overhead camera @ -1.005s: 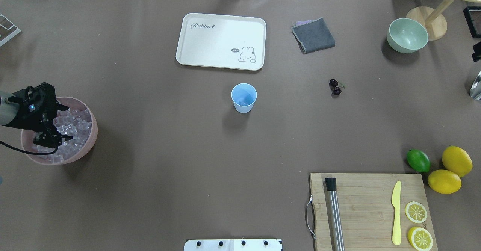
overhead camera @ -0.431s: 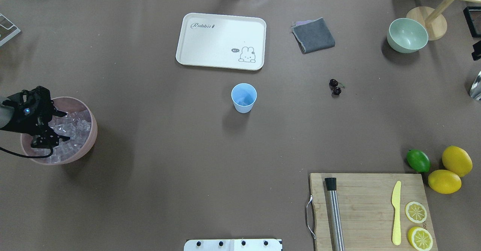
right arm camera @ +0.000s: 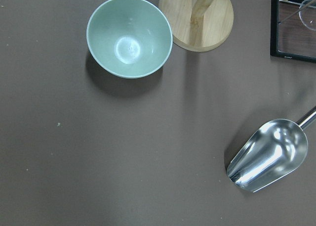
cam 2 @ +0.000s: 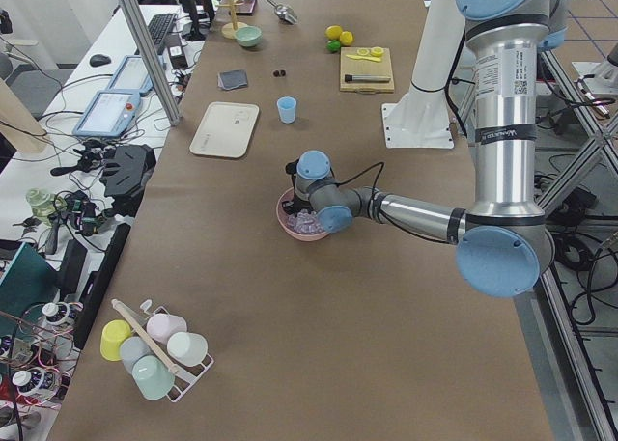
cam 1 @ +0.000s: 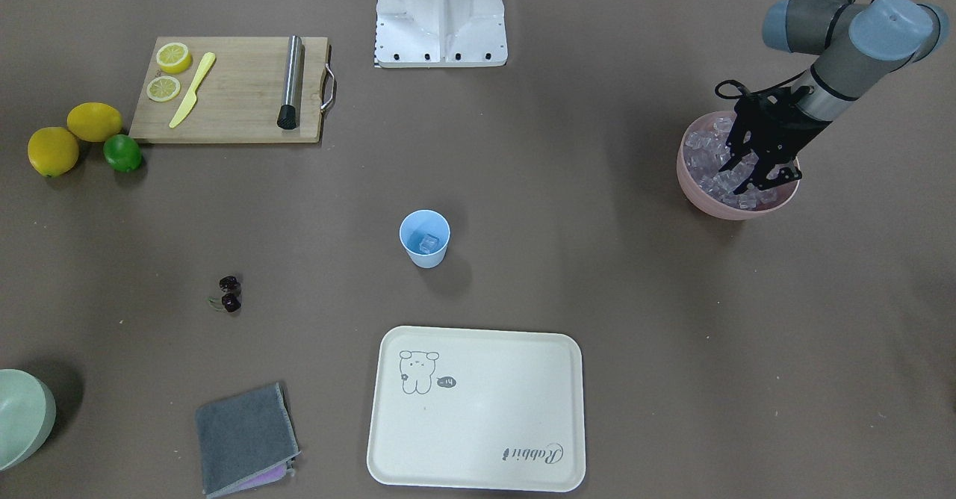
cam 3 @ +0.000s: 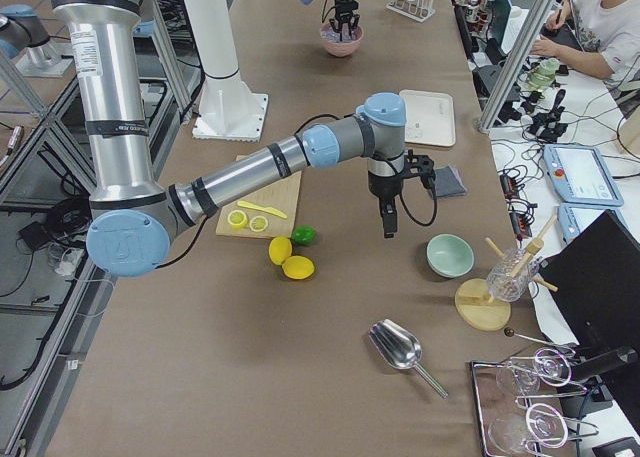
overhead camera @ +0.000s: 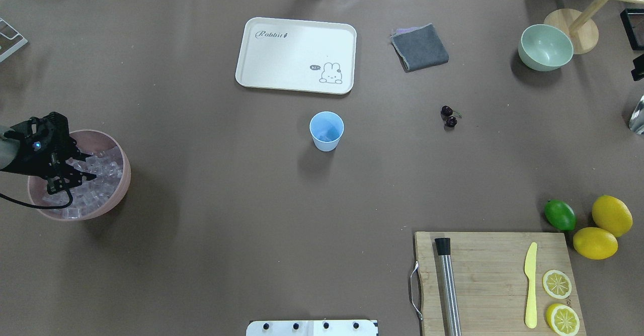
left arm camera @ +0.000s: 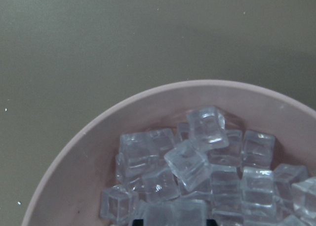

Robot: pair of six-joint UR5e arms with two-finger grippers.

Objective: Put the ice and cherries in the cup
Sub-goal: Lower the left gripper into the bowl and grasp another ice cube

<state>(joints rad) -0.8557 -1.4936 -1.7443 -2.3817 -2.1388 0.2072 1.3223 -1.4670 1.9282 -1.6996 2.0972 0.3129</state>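
The light blue cup stands mid-table, and the front-facing view shows one ice cube inside it. The cherries lie on the table to its right. A pink bowl at the far left holds several ice cubes. My left gripper is partly closed, most likely on ice, its fingers down among the ice in the bowl. It also shows in the front-facing view. My right gripper hangs above the table near the pale green bowl. It shows in the exterior right view, and it is open.
A white rabbit tray and a grey cloth lie beyond the cup. The pale green bowl, a wooden stand and a metal scoop are far right. A cutting board, a lime and lemons sit at the near right.
My left gripper has shifted towards the bowl's outer side and sunk deeper into the ice, and the gap between its fingers has narrowed. Cup and cherries have not moved.
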